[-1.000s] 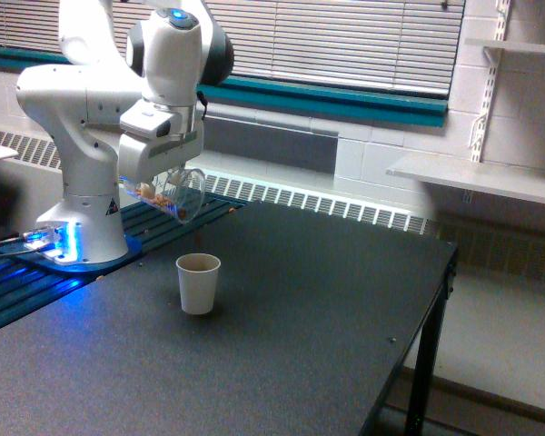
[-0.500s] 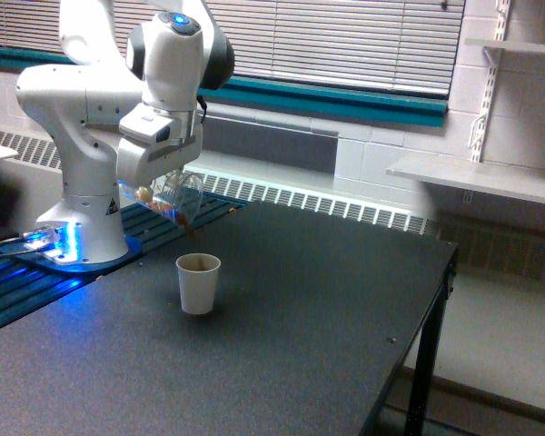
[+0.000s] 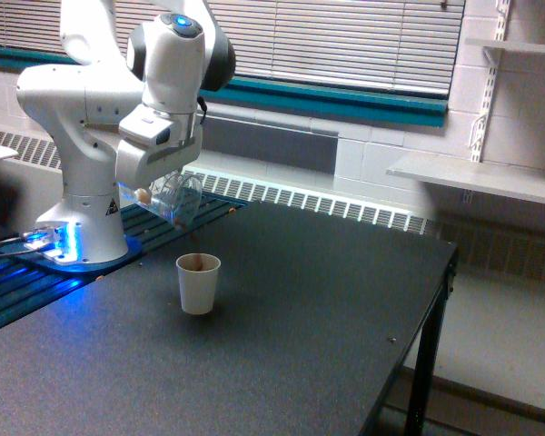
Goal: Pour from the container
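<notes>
Clear cup [image 3: 174, 198]: held tilted, mouth turned downward, clamped in the hand [image 3: 154, 186] above a white paper cup [image 3: 198, 283]. Brown bits are seen in the paper cup, which stands upright on the dark desk [image 3: 282, 336].

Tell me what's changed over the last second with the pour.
The clear cup has tipped further, mouth down, and most of its brown bits have left it; brown now shows in the paper cup. The end effector still grips the clear cup. The paper cup has stayed put on the table.
</notes>
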`<action>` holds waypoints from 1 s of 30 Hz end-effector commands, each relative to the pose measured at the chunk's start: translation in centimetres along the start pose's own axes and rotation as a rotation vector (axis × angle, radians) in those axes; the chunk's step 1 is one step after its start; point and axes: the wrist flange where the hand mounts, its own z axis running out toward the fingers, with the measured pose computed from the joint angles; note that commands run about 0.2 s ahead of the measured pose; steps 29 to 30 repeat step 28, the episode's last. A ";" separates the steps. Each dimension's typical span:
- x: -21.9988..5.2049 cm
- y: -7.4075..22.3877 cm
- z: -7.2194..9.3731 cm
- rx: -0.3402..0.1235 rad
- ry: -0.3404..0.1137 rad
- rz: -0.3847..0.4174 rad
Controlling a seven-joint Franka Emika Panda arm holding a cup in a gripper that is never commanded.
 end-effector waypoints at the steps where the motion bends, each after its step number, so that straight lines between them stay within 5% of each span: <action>1: -0.1 0.2 0.8 -0.011 -0.024 -0.004; 30: 0.4 -0.1 0.6 0.004 -0.031 -0.019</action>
